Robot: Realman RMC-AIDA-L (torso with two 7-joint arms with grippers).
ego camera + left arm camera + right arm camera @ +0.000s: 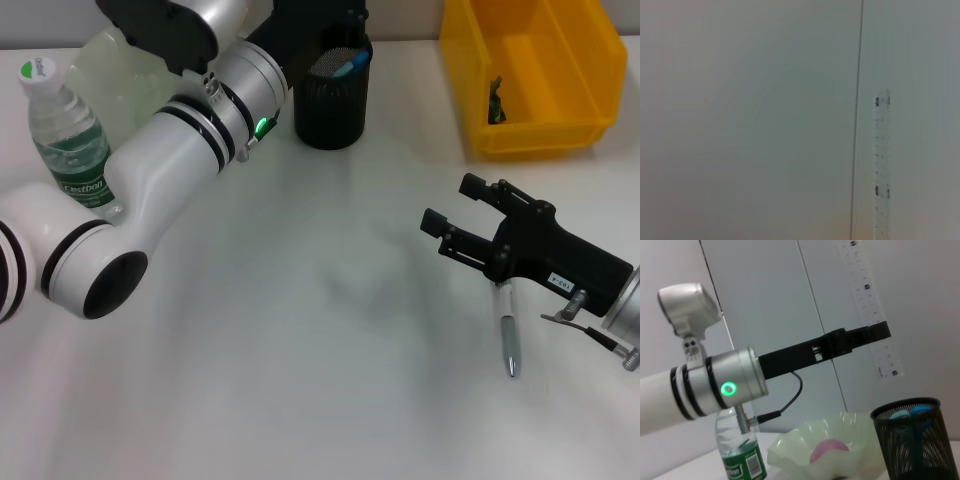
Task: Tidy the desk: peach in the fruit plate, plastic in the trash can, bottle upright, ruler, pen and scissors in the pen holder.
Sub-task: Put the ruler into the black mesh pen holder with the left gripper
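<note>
done: water bottle (66,130) upright; peach (828,449) in fruit plate (790,447); something dark, likely the plastic, in yellow bin (590,85)
in progress: left gripper (875,332) clamped on clear ruler (871,310), held above mesh pen holder (333,95)
left: pen (508,335) on desk, under right gripper (462,215), jaws apart, empty
pen holder: blue item inside, maybe scissors handles

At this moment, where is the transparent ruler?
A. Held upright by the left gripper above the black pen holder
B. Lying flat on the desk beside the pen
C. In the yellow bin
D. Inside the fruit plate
A: in the right wrist view the left gripper clamps the ruler upright, above the pen holder.
</note>
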